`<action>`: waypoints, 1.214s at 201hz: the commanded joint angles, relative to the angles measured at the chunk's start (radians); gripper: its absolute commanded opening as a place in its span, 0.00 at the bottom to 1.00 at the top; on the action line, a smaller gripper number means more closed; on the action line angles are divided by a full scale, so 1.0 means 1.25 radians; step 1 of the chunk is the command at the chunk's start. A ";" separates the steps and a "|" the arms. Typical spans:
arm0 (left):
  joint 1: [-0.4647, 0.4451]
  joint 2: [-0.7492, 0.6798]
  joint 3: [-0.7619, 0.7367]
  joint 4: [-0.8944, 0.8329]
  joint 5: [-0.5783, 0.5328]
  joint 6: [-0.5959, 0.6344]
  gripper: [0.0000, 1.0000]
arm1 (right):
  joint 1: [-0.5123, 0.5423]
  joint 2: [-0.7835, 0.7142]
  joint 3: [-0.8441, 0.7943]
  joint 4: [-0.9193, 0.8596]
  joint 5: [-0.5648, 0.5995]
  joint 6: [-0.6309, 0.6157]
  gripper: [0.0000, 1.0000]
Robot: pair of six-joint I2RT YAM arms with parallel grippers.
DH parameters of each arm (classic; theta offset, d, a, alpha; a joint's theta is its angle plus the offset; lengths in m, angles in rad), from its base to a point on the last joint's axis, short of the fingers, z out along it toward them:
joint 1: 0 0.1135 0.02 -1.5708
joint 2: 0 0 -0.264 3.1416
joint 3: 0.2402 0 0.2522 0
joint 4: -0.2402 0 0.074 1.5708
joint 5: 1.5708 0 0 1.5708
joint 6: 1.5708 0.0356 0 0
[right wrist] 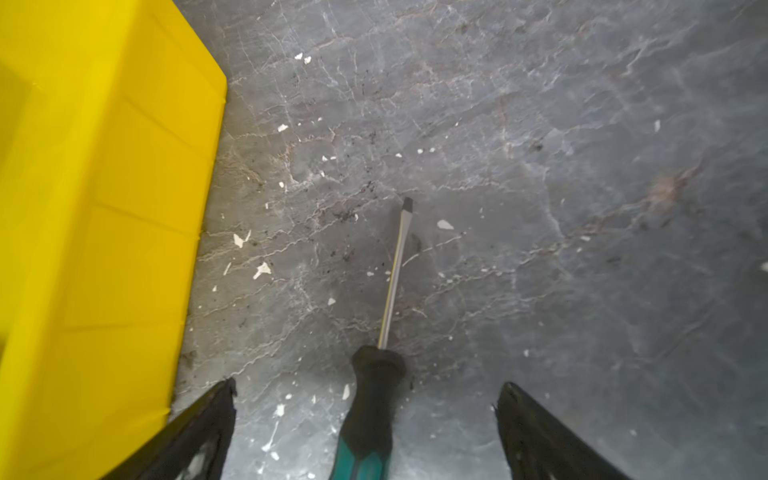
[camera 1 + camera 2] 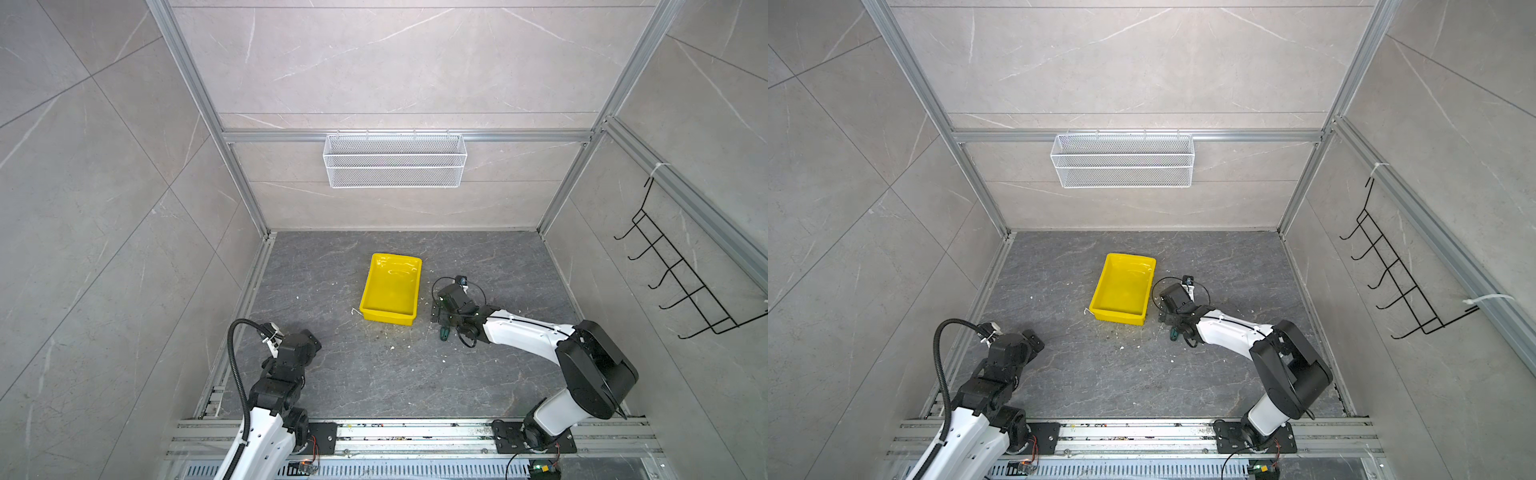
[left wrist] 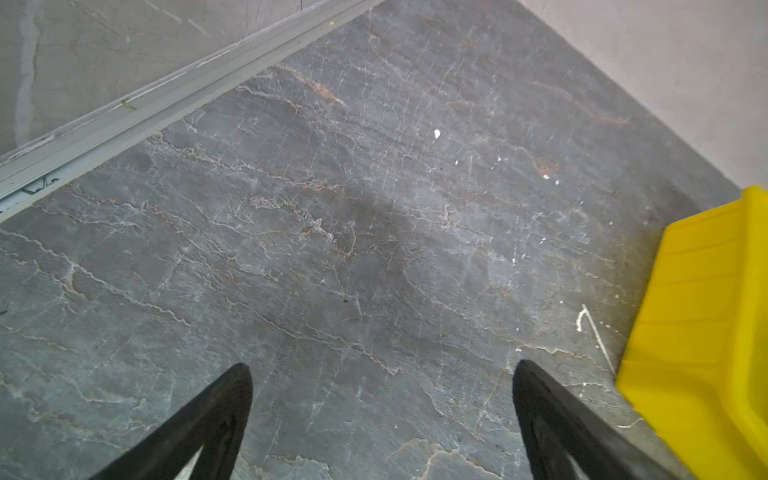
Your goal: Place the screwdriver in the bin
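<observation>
Green-and-black-handled screwdriver (image 1: 370, 415) lying flat on the grey stone surface (image 1: 540, 166), just beside the yellow bin (image 1: 104, 208). Its shaft runs roughly parallel to the bin's long wall, tip pointing away from the wrist. Bin interior shows bare yellow floor. Right gripper (image 1: 366, 386) fingers are spread wide, straddling the handle without contact. Left gripper (image 3: 381, 365) is equally wide, holding nothing.

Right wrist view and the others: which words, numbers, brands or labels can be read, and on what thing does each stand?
None can be read in any view.
Screwdriver: no print shows on its handle or shaft.
Yellow bin: plain, no label.
Aluminium rail, left wrist view: small dark marks, too blurred to read.
</observation>
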State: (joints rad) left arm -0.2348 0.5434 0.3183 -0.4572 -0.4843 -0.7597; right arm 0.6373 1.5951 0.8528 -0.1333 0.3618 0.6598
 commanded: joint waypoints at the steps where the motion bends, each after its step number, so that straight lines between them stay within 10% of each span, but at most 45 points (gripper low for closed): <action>1: 0.003 0.065 0.033 0.047 0.017 0.003 1.00 | -0.002 -0.005 -0.037 0.032 -0.034 0.067 0.93; 59: 0.002 0.216 0.111 0.012 0.034 0.015 1.00 | -0.002 0.037 -0.030 -0.011 -0.074 0.185 0.73; 190: 0.003 0.058 0.007 0.088 0.050 0.014 1.00 | -0.008 0.092 0.007 -0.053 -0.060 0.228 0.47; 244: 0.002 0.170 0.049 0.075 0.058 -0.004 1.00 | -0.021 0.133 0.044 -0.069 -0.065 0.206 0.49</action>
State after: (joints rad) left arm -0.2348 0.7109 0.3290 -0.3828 -0.4160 -0.7528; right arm 0.6151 1.7283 0.8925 -0.1608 0.2768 0.9241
